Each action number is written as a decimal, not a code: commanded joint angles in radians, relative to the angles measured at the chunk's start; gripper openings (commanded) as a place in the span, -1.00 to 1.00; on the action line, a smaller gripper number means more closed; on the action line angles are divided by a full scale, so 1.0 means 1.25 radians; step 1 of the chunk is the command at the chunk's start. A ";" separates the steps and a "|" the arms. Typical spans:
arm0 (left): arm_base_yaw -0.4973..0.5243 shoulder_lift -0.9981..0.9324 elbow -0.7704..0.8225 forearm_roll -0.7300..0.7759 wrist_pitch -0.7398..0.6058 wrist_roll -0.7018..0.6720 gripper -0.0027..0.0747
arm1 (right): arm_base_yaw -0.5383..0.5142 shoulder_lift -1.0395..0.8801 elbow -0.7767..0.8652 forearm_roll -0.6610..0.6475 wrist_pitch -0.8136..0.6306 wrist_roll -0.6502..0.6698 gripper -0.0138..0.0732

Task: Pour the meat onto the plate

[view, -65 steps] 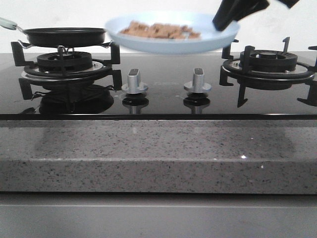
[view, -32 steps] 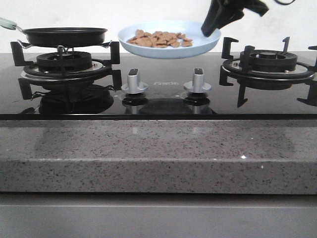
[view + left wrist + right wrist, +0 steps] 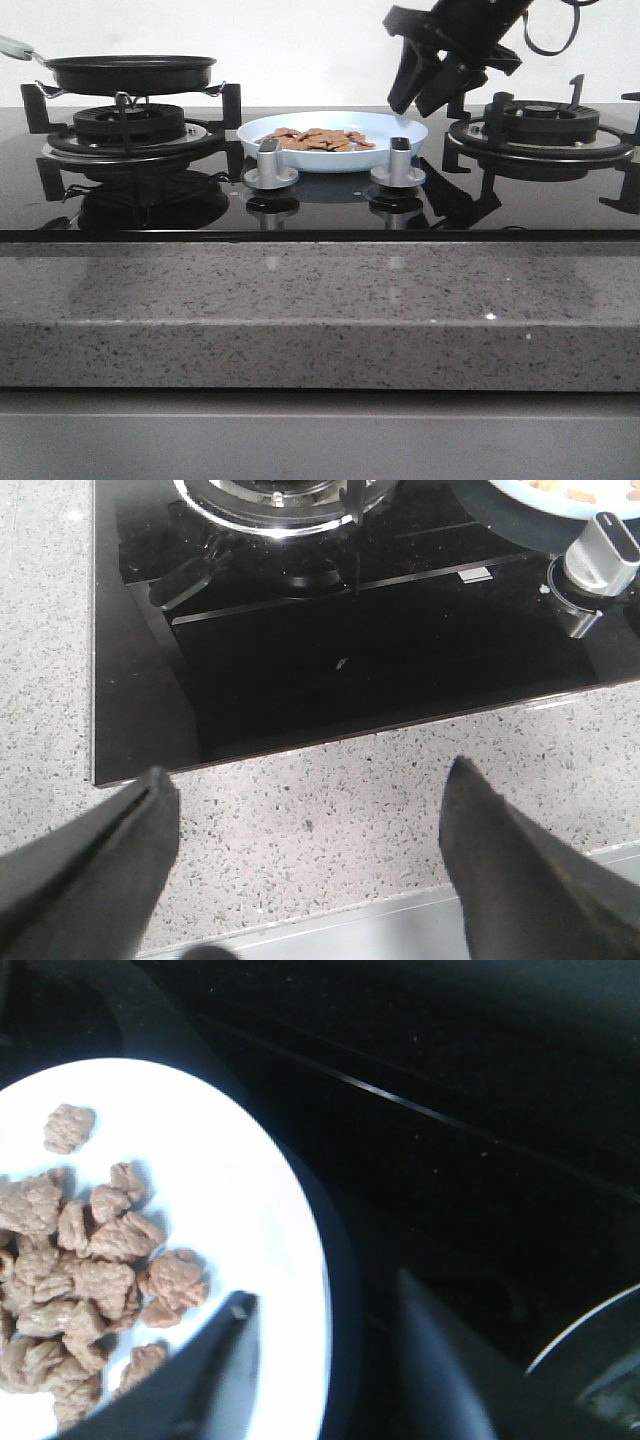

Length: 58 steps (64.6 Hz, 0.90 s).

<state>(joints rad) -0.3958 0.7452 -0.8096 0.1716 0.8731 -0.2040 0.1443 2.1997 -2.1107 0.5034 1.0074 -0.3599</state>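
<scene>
Black glass hob tabletop (image 3: 330, 215): round pale-blue plate (image 3: 405, 131) now set down between burners, lowered since 0.5 s ago. Right gripper (image 3: 425, 95) released, jaws wide above rim. Reddish-brown meat chips (image 3: 318, 139) heaped on plate; task looks complete.

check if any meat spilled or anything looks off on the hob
Nothing stands out. The meat lies inside the plate, which sits level on the glass between the burners, behind the two knobs. No pieces show on the glass. The frying pan rests squarely on the left burner.
</scene>
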 commanded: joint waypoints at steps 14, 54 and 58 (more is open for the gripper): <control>-0.007 -0.004 -0.020 0.008 -0.052 -0.007 0.44 | -0.001 -0.150 -0.028 0.017 0.067 0.008 0.34; -0.007 -0.004 -0.017 0.027 -0.074 -0.007 0.44 | 0.079 -0.686 0.520 -0.200 -0.080 0.089 0.34; -0.007 -0.004 -0.011 0.027 -0.074 -0.007 0.44 | 0.065 -0.742 0.594 -0.206 -0.107 0.096 0.34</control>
<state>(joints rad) -0.3958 0.7452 -0.8050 0.1913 0.8508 -0.2040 0.2454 1.3915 -1.4479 0.2617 0.9720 -0.2478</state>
